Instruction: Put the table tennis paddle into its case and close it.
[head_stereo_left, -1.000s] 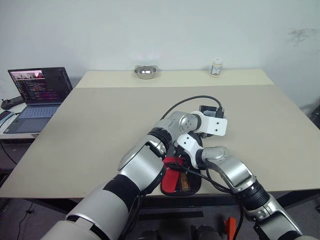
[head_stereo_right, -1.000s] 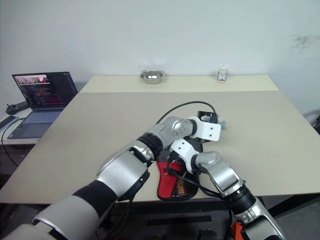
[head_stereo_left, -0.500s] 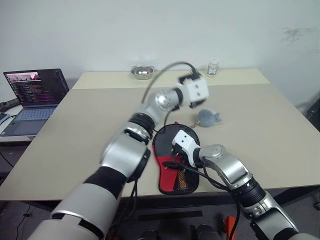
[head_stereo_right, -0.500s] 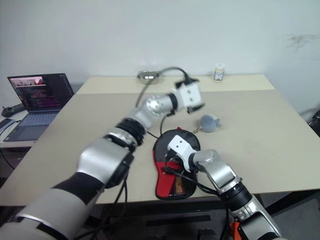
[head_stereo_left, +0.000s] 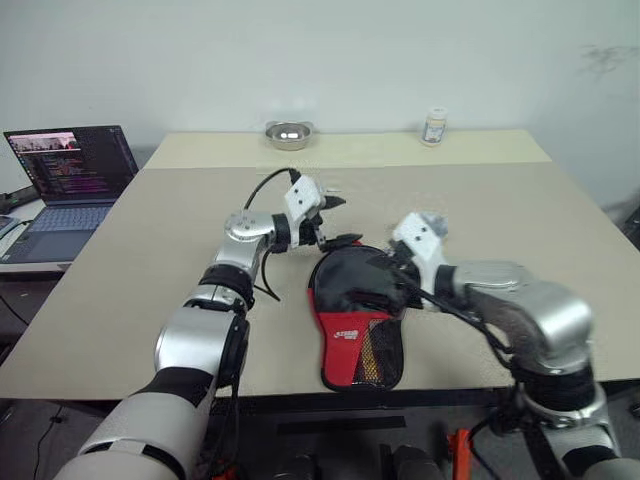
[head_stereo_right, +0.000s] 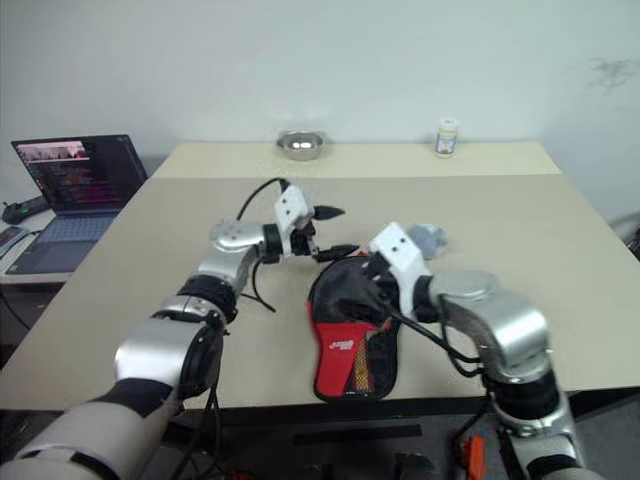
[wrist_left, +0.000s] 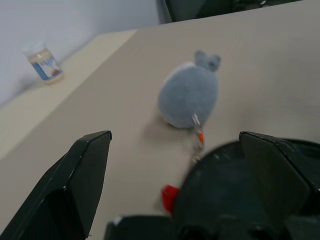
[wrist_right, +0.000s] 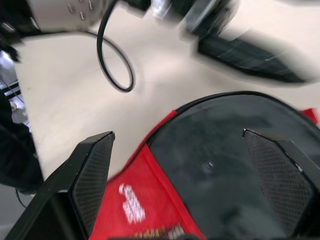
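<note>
The case (head_stereo_left: 352, 335) lies flat near the table's front edge, with a round black top, a red panel with white lettering and a mesh pocket. The paddle is hidden. My left gripper (head_stereo_left: 350, 220) hovers just beyond the far left rim of the case, open and empty. My right gripper (head_stereo_left: 386, 284) is open over the right side of the black round part, and its fingertips (wrist_right: 95, 165) straddle that part in the right wrist view. Whether they touch the fabric I cannot tell. A small red zipper tag (wrist_left: 199, 135) sticks out at the case's far rim.
A grey plush toy (head_stereo_right: 428, 237) sits just behind the case and my right wrist. An open laptop (head_stereo_left: 65, 180) stands off the table's left side. A steel bowl (head_stereo_left: 287, 133) and a small bottle (head_stereo_left: 434, 126) are at the back edge. A black cable loops off my left wrist.
My left arm has swung away to the left, off the case, and its wrist has rolled. My right gripper has lifted from the red panel to the black round part.
</note>
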